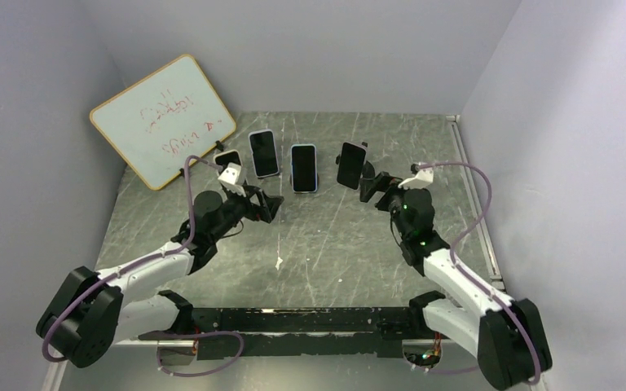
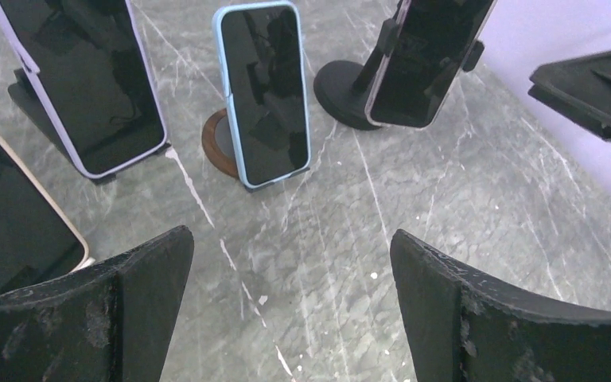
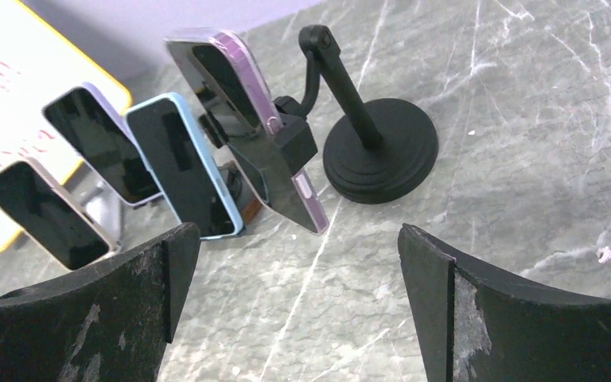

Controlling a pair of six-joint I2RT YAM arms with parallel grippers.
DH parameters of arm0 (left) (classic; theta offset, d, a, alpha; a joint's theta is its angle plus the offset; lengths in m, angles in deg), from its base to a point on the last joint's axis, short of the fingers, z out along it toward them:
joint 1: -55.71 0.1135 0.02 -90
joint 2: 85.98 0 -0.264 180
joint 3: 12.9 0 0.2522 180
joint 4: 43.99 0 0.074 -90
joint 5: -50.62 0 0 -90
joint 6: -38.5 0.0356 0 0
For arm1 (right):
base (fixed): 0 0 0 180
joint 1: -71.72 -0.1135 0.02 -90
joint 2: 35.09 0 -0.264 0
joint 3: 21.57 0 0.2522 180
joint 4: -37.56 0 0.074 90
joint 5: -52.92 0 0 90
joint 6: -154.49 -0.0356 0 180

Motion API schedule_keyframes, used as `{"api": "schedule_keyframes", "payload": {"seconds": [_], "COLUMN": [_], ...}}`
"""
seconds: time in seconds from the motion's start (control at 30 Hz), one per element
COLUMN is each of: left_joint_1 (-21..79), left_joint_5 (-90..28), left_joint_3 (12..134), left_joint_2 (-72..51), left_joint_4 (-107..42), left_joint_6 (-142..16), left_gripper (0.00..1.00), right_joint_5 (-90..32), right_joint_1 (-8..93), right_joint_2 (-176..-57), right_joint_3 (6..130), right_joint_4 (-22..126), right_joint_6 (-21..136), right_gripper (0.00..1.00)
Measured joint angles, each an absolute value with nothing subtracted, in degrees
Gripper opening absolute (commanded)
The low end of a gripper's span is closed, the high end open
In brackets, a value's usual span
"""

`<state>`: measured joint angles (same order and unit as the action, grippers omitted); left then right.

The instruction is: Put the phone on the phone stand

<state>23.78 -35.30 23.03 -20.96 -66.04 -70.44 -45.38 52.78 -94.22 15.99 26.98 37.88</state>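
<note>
Several phones stand in a row on stands at the back of the table. A purple-cased phone [image 1: 351,164] sits clamped in a black stand with a round base [image 3: 382,151]; it also shows in the right wrist view [image 3: 239,103]. A blue-cased phone [image 1: 303,168] leans on a round wooden stand [image 2: 219,143]. A lavender phone [image 1: 263,153] and a beige phone [image 1: 228,160] stand further left. My left gripper [image 1: 269,208] is open and empty, in front of the blue phone [image 2: 264,94]. My right gripper [image 1: 372,189] is open and empty, just right of the purple phone.
A whiteboard [image 1: 163,120] with red writing leans on the back left wall. Grey walls close in the marble table [image 1: 326,261] on three sides. The right gripper's finger [image 2: 597,91] shows at the right edge of the left wrist view.
</note>
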Motion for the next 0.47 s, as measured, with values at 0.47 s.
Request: {"api": "schedule_keyframes", "payload": {"seconds": [0.47], "left_joint_1": [23.78], "left_joint_5": [-38.12], "left_joint_3": [24.5], "left_joint_2": [-23.63], "left_joint_4": [-62.39], "left_joint_6": [-70.07], "left_gripper": [0.97], "right_joint_5": [-53.83], "right_joint_1": [43.91], "right_joint_2": [-85.04], "right_joint_3": [14.15], "right_joint_4": [28.95], "right_joint_6": [36.79], "right_gripper": [1.0]}}
